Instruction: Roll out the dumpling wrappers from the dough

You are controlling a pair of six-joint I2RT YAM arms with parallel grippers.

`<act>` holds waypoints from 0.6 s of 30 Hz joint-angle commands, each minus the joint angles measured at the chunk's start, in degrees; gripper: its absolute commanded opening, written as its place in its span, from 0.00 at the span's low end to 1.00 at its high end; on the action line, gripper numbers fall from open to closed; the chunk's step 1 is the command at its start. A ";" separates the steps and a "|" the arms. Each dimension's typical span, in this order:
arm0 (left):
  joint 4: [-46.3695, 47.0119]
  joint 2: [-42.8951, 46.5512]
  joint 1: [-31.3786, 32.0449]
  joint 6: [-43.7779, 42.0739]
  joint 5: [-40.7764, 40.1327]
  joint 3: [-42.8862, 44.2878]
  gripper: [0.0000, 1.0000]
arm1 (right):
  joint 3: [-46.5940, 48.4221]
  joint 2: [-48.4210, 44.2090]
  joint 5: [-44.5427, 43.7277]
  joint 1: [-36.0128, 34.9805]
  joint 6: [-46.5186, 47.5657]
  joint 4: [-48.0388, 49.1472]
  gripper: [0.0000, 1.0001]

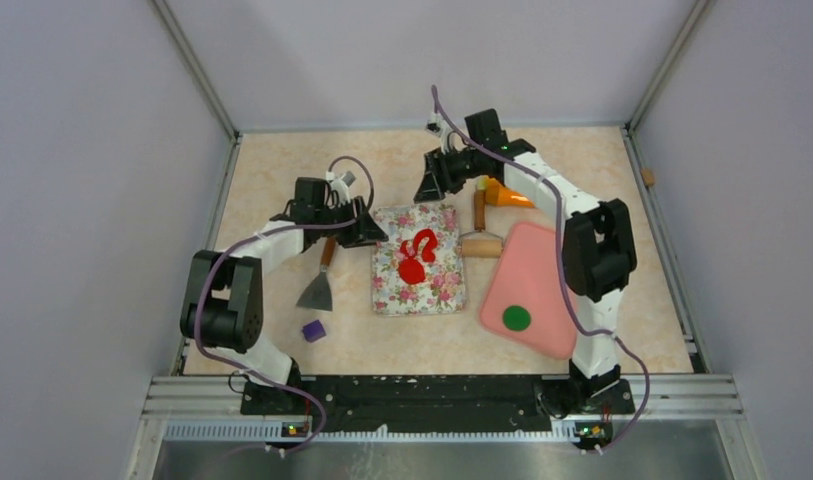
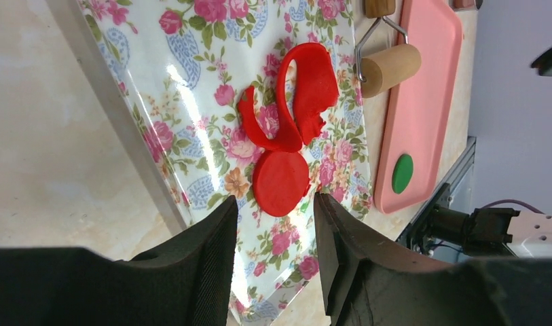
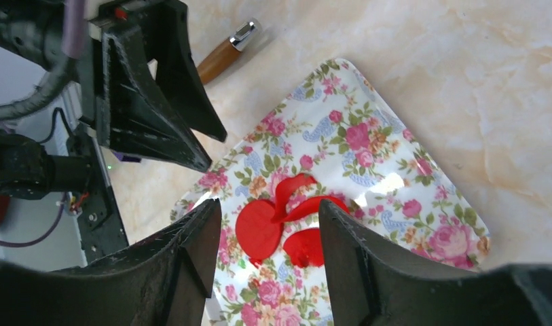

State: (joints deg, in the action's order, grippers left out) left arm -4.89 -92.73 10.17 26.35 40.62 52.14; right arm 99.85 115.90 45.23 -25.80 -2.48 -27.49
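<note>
A bright red round wrapper (image 1: 412, 271) lies flat on the floral tray (image 1: 442, 290), with a ragged red leftover strip (image 1: 423, 243) curled just behind it. My left gripper (image 1: 367, 232) is open and empty at the tray's left far corner. In the left wrist view the wrapper (image 2: 281, 182) lies just beyond the open gripper (image 2: 274, 199), with the strip (image 2: 293, 102) past it. My right gripper (image 1: 432, 185) is open and empty above the tray's far edge. In the right wrist view the wrapper (image 3: 258, 229) and strip (image 3: 307, 200) show between the fingers of the open gripper (image 3: 269, 204).
A wooden roller (image 1: 480, 240) lies between the floral tray and a pink tray (image 1: 542, 270) that holds a green disc (image 1: 516, 318). A scraper (image 1: 317, 290) and a purple block (image 1: 313, 330) lie left of the floral tray. An orange cone (image 1: 507, 195) lies behind the roller.
</note>
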 commanded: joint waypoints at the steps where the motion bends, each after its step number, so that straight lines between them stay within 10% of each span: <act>1: -5.75 4.64 -0.05 -4.83 -3.66 3.57 0.49 | -1.04 -5.91 -5.14 -0.66 8.81 -3.31 0.53; 11: -30.56 14.70 -0.41 -25.18 -32.70 10.04 0.57 | -14.69 -26.98 -15.21 -0.65 13.59 -4.93 0.45; 18: -31.47 10.00 -1.47 -33.04 -41.92 10.82 0.65 | -20.58 -35.37 -19.83 -0.48 11.46 -6.34 0.47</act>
State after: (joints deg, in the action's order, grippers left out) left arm -33.06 -78.74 9.10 0.16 7.01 61.08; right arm 82.04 83.35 29.41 -26.13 9.28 -32.71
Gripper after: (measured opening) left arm 0.658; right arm 0.462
